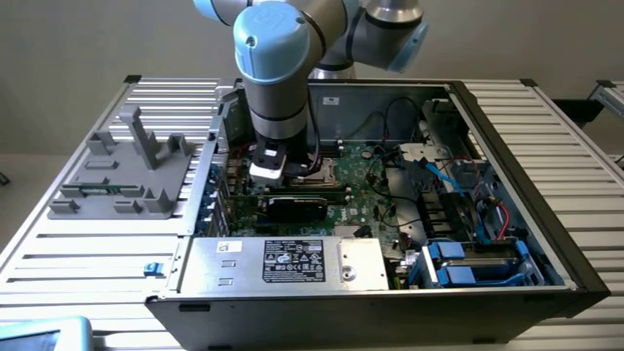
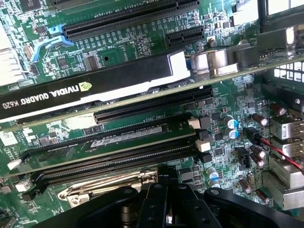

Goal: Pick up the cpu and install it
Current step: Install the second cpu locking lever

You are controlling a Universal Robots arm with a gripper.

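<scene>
Over the open computer case [image 1: 507, 241], the robot arm [image 1: 278, 66] reaches straight down from the top of the exterior view, with its gripper [image 1: 268, 167] low above the green motherboard [image 1: 366, 194]. The tool sits at the left edge of the dark square socket with its metal frame [image 1: 326, 170], just beyond the black graphics card [image 1: 297, 205] that stands on edge across the board. In the wrist view the black gripper body [image 2: 166, 206] is close to the board, and the silver socket frame [image 2: 107, 186] peeks out right at its front edge, next to the long memory slots [image 2: 109, 156] and the graphics card [image 2: 90, 88] marked NVIDIA Quadro. The fingers are closed, but whether they carry anything cannot be told, since the gripper's own body hides it. The cpu itself cannot be made out anywhere: no shiny square chip shows on the grey holder [image 1: 122, 172] standing on the slatted table [image 1: 88, 248] at the exterior view's left, nor on the visible part of the socket. It may well be under the gripper, but that is a judgement only.
</scene>
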